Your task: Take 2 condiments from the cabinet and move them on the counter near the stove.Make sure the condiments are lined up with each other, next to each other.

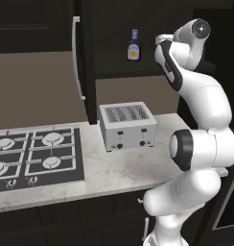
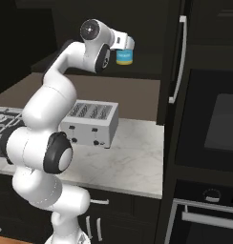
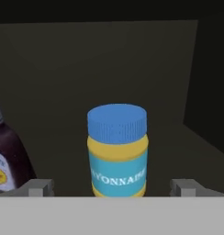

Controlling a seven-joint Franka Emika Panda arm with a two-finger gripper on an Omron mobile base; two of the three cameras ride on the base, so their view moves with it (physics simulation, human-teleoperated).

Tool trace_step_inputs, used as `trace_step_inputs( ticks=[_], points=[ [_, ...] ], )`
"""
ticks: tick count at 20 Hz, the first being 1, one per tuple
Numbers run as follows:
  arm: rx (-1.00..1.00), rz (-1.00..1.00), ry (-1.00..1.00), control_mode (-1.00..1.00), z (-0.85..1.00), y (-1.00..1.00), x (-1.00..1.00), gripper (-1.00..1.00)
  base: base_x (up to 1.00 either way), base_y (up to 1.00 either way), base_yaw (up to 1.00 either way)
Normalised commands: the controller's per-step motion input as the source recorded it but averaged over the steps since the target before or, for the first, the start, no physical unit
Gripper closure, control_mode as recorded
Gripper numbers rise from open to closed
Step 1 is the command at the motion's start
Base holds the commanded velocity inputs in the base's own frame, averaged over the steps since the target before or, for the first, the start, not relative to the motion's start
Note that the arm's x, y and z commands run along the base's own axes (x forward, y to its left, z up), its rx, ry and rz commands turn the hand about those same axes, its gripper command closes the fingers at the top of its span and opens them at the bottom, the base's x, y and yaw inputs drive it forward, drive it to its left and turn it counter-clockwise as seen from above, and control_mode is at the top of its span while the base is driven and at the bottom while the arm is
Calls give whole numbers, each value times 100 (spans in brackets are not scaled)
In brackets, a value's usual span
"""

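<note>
Two condiments on the cabinet shelf [image 3: 178, 137]: one mayonnaise jar [image 3: 117, 151] dead ahead between the wide-open, empty hand [image 3: 111, 187], one dark sauce bottle [image 3: 6, 160] beside it.

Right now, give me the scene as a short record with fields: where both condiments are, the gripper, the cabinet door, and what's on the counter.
jar: mayonnaise jar with blue lid, upright on the cabinet shelf, centred ahead of the gripper
bottle: dark bottle with yellow label, upright on the same shelf, beside the jar
gripper: gripper open, a finger either side of the jar, not closed on it
cabinet door: door swung open
counter: counter holds a silver toaster; no condiments there yet
stove: stove left of the toaster
</note>
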Motion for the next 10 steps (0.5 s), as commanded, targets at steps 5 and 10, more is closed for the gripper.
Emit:
trace_step_inputs(
  ticks=[5,10],
  points=[
    [0,0,0,-100,0,0,5,-100,0,0,0],
    [0,0,0,-100,0,-3,7,-100,0,0,0]
  ],
)
